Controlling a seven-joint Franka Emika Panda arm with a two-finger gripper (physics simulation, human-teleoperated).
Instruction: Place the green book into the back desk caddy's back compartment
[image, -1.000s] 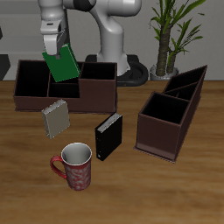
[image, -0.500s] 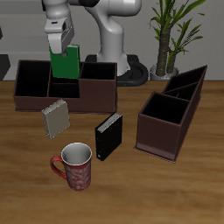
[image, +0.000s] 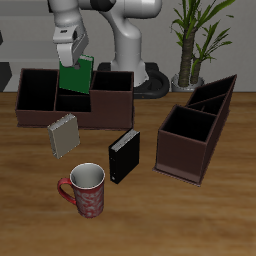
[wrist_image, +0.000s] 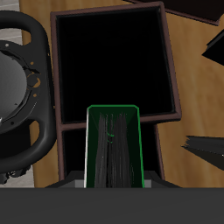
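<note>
The green book (image: 76, 78) hangs nearly upright with my gripper (image: 72, 57) shut on its top edge. It is over the middle section of the back desk caddy (image: 40, 119), a long low dark brown box, and its lower edge reaches the caddy's rim. The book hides the back compartment in the exterior view; the nearer twin cell (image: 72, 103) shows just in front of it. The wrist view looks down the green book (wrist_image: 112, 149) toward a dark open cell (wrist_image: 109, 61) of the caddy.
A grey striped book (image: 63, 136) leans just in front of the caddy. A black book (image: 123, 157) stands mid-table, and a red mug (image: 85, 190) sits nearer the front edge. A second brown caddy (image: 195, 135) lies beside them. The robot's base (wrist_image: 17, 79) is close behind the caddy.
The book went from a strong tilt to nearly upright. It has shifted slightly sideways and sunk a little toward the caddy's middle section, still held.
</note>
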